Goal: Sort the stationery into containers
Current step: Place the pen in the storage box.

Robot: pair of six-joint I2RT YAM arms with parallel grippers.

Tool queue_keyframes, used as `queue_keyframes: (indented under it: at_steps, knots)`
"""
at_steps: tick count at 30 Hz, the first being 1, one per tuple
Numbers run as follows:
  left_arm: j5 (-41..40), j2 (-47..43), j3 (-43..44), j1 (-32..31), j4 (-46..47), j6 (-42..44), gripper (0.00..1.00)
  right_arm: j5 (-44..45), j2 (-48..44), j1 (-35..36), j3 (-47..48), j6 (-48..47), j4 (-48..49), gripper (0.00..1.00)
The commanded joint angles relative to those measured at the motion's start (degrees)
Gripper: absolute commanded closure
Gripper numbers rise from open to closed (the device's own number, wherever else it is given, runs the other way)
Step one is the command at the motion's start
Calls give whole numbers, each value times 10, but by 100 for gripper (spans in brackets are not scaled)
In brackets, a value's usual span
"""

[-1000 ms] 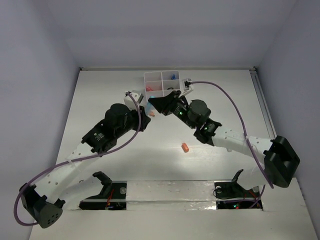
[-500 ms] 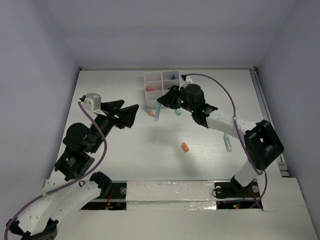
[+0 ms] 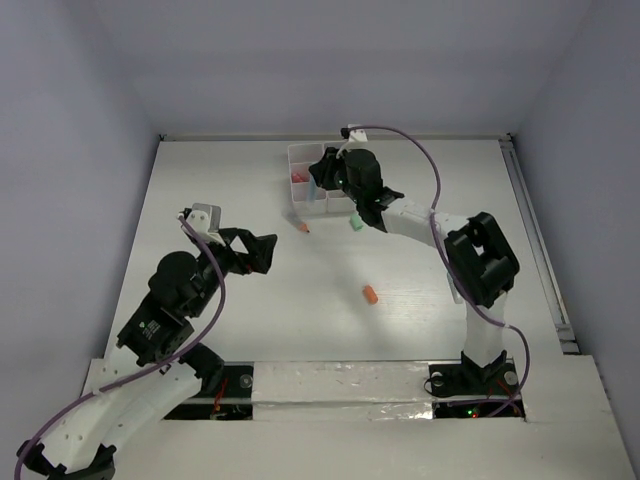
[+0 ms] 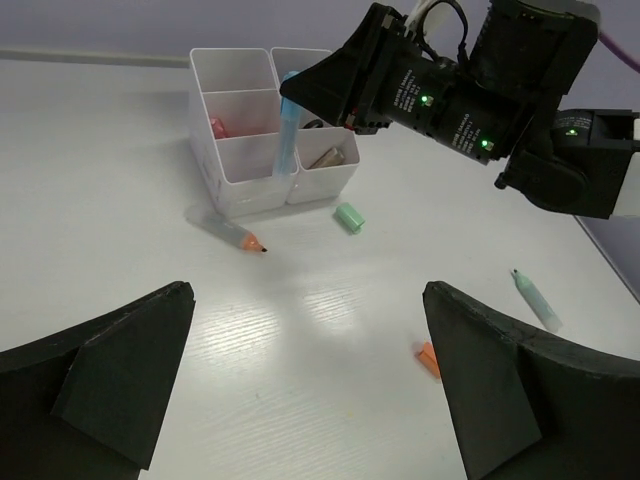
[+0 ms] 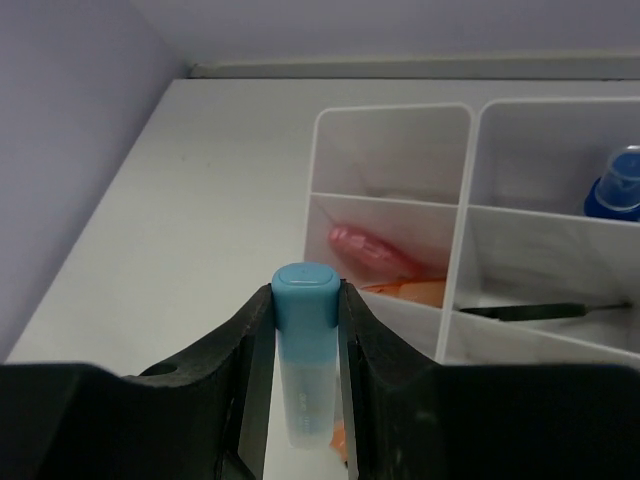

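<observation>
right gripper (image 5: 305,300) clamped on upright light-blue marker (image 5: 303,385) above near row of white box (image 4: 250,172), left gripper (image 4: 306,290) fingers wide apart, holding nothing, over worktop (image 4: 100,180), green bit (image 4: 349,217), orange bit (image 4: 428,360), pale-green marker (image 4: 535,300) loose on worktop

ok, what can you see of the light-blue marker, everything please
The light-blue marker is a plastic pen: opaque blue cap with a rounded end, paler translucent barrel below. The right claw pinches it just under the cap end, one finger each side. It hangs roughly upright, cap up, over the white organiser, lower end at the row nearest the arms. Whether it touches the box is unclear.
</observation>
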Motion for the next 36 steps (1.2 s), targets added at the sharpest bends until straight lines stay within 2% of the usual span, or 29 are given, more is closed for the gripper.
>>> queue_keyframes:
  at_steps: [1, 13, 21, 22, 23, 25, 26, 27, 29, 30, 35, 36]
  knots:
    - [-22, -3, 5, 1, 6, 11, 1, 57, 20, 2, 57, -67, 37, 100]
    - [-29, 4, 7, 1, 2, 15, 1, 66, 74, 2, 83, -98, 72, 100]
    - [-39, 5, 6, 1, 0, 13, 1, 43, 92, 2, 39, -91, 135, 100]
    - [-39, 5, 6, 1, 1, 13, 1, 41, 89, 2, 35, -89, 141, 96]
    - [-39, 5, 6, 1, 1, 13, 1, 38, 86, 2, 26, -89, 145, 78]
    - [-38, 6, 6, 1, 1, 13, 1, 29, 66, 2, 17, -89, 153, 58]
    - [-38, 6, 6, 1, 0, 13, 1, 23, 59, 2, 14, -92, 152, 44]
    - [-37, 6, 6, 1, 1, 13, 1, 16, 44, 2, 13, -93, 147, 39]
    - [-36, 6, 6, 1, 0, 13, 1, 9, 29, 2, 12, -99, 129, 30]
    - [-35, 6, 7, 1, 1, 13, 1, 5, 21, 2, 10, -100, 121, 29]
    - [-37, 2, 7, 1, 0, 13, 1, -33, -48, 7, -45, -105, 86, 28]
    - [-37, 0, 7, 1, -1, 11, 1, -42, -58, 7, -60, -105, 80, 30]
